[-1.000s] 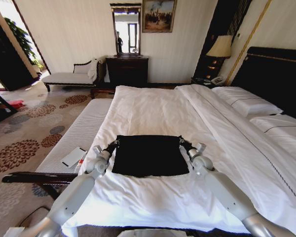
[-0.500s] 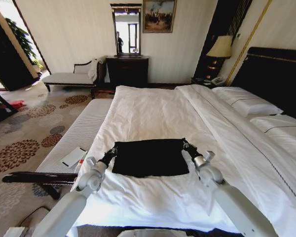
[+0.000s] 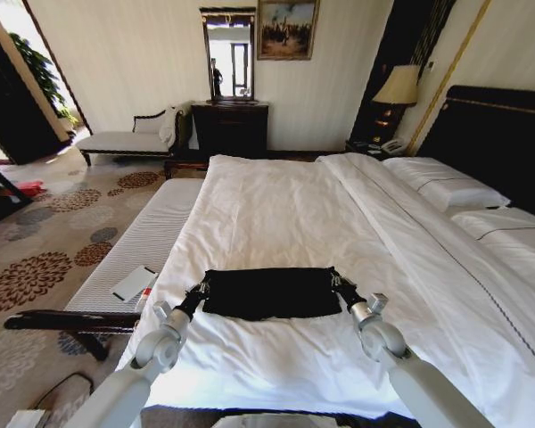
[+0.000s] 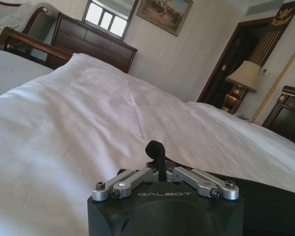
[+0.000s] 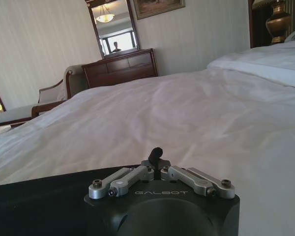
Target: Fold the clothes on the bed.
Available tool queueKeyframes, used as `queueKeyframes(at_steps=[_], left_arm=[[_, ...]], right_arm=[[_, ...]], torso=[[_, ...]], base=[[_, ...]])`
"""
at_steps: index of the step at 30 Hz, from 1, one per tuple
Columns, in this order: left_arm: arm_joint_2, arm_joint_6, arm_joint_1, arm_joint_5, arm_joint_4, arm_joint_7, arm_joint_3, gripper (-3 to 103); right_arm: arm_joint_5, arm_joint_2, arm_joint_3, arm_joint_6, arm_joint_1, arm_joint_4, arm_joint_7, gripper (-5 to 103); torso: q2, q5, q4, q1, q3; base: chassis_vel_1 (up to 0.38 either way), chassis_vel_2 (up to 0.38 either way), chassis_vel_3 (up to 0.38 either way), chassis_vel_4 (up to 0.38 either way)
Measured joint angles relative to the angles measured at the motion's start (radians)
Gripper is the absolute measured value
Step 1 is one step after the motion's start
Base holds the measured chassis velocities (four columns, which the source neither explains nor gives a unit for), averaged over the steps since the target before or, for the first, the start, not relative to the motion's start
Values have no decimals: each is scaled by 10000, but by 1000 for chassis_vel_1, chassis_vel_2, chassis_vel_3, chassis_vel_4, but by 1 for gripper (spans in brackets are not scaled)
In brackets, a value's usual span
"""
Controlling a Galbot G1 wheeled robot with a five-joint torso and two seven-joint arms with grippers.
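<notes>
The clothes [image 3: 267, 292] are a black top lying as a short, wide band on the white duvet of the bed [image 3: 276, 205], near its foot edge. My left gripper [image 3: 201, 288] is shut on the band's left end and my right gripper [image 3: 336, 280] is shut on its right end. In the left wrist view the closed left gripper [image 4: 156, 149] sits just above the duvet, with black clothes [image 4: 270, 199] beside it. The right wrist view has the right gripper [image 5: 156, 153] closed the same way, black clothes [image 5: 39, 196] spreading from it.
A narrow white padded bench [image 3: 147, 236] runs along the bed's left side with a white card [image 3: 134, 283] on it. Pillows [image 3: 446, 183] and a dark headboard [image 3: 504, 134] are at the right. A dark dresser [image 3: 230, 127] stands against the far wall.
Both grippers have drawn back toward me, bringing the top's far edge with them. The black top now looks much shorter front to back.
</notes>
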Motion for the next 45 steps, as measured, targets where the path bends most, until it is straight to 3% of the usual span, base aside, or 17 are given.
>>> queueKeyframes(at_steps=[8,10,11,13,15,17,18,19,23,24,26,27,29,31,34,40,45], left_arm=[[51,197,-169,165,122,-291,124,-1],[79,309,-80,325,-46,-385,76,4],[79,309,-80,325,-46,-385,76,4],[93,339,223,604,-325,-365,-40,15],[88,334,393,738,-454,-341,-105,20],[47,256,827,1089,-729,-250,-360,32],[21,212,1009,1202,-830,-205,-511,32],[21,212,1009,1202,-830,-205,-511,32],[-50,80,1348,1256,-1049,-168,-1210,54],[-52,52,1373,1251,-1077,-169,-1377,59],[-46,41,1392,1229,-1109,-171,-1505,59],[-32,28,1431,1168,-1190,-179,-1682,65],[1,-42,1527,1220,-1346,-181,-1897,76],[15,-84,1568,1347,-1391,-173,-1944,81],[119,-325,1851,2202,-1613,-27,-2047,92],[62,-686,2394,3416,-1968,36,-2281,100],[-211,-903,3191,3965,-2326,34,-2772,100]], right_arm=[[-166,125,-1,-22,-352,73,5,1],[-255,144,31,-28,-468,129,10,11],[-255,144,31,-28,-468,129,10,11],[-288,165,117,-31,-630,268,35,22],[-288,170,172,-35,-717,374,62,22],[-304,157,314,-43,-893,659,102,33],[-305,126,406,-55,-992,827,146,38],[-305,126,406,-55,-992,827,146,38],[-240,-106,735,-135,-1212,1351,244,60],[-242,-192,769,-140,-1189,1409,243,60],[-251,-261,773,-145,-1129,1423,241,65],[-312,-382,746,-153,-968,1403,233,71],[-627,-644,532,-140,-447,1121,148,82],[-767,-740,417,-121,-192,951,91,82],[-1378,-1108,-140,96,839,79,-203,96],[-2058,-1349,-1148,478,2080,-1083,-544,100],[-3525,-1245,-2550,1299,3433,-2570,-932,100]], torso=[[-1,-4,-3,1,0],[-1,-1,-4,1,0],[-1,-1,-4,1,0],[-1,1,-3,1,0],[-1,0,-2,1,0],[-1,-1,-2,1,-1],[-1,-1,0,0,-1],[-1,-1,0,0,-1],[-1,-2,-4,0,-1],[-1,-2,-4,0,0],[-1,-2,-5,0,0],[-1,0,-5,0,0],[-1,-2,-5,0,0],[0,-1,-2,0,0],[-1,-2,-2,1,1],[-1,0,-1,2,1],[-1,-1,-1,2,1]], base=[[0,0,0,0],[0,0,0,0],[0,0,0,0],[0,0,0,0],[0,0,0,0],[0,0,0,0],[0,0,0,0],[0,0,0,0],[0,0,0,0],[0,0,0,0],[0,0,0,0],[0,0,0,0],[0,0,0,0],[0,0,0,0],[0,0,0,0],[0,0,0,0],[0,0,0,0]])
